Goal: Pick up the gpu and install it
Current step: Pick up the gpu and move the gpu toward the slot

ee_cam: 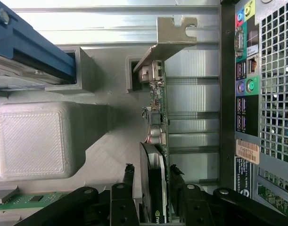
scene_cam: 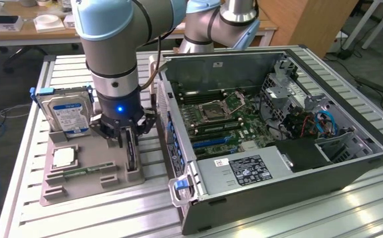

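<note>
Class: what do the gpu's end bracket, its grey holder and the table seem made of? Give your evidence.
End bracket of the gpu: bare metal, likely steel; dull silver sheen, folded sheet. Grey holder: matte plastic, probably 3D-printed; fine ridged texture. Table: aluminium-looking; bright ribbed slats.

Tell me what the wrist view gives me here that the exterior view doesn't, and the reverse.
Wrist view adds: the gpu edge-on between the fingertips, a sliver of gap on its cooler side, its silver bracket, and the rear ports of the case.
Exterior view adds: the case's open interior with the motherboard.
Shared: the gripper straddling the gpu, which stands upright in the grey holder beside the case.
</note>
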Motion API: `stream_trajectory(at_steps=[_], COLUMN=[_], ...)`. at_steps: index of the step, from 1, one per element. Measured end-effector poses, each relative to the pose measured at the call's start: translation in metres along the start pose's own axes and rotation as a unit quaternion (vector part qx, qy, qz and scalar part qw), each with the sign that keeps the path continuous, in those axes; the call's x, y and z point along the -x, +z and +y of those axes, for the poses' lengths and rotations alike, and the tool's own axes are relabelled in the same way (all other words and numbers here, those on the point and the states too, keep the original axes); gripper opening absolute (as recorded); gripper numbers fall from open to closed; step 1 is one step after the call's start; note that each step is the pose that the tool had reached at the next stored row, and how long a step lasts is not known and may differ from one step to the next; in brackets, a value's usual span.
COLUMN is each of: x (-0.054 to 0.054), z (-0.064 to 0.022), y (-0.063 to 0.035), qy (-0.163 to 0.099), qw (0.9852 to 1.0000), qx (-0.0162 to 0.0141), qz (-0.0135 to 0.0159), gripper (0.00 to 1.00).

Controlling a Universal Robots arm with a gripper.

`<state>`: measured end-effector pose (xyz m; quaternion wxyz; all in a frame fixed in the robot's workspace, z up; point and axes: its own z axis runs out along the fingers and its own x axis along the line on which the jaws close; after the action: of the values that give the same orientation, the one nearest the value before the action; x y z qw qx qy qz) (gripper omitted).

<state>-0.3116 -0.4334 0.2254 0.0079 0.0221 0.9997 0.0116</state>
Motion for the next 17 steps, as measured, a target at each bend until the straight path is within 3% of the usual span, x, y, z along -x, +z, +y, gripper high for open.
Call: stream_trajectory(at_steps=[5,8,17], x=[0.0000,0.0000,0.0000], z=[0.0000,0.0000,0.0000], y=[0.0000,0.0000,0.0000], qy=[0.000,0.000,0.000], qw=[1.0000,1.0000,1.0000], qx=[0.0000,0.0000,0.0000], qz=[0.0000,0.0000,0.0000], gripper=[0.40,0.27,0.27])
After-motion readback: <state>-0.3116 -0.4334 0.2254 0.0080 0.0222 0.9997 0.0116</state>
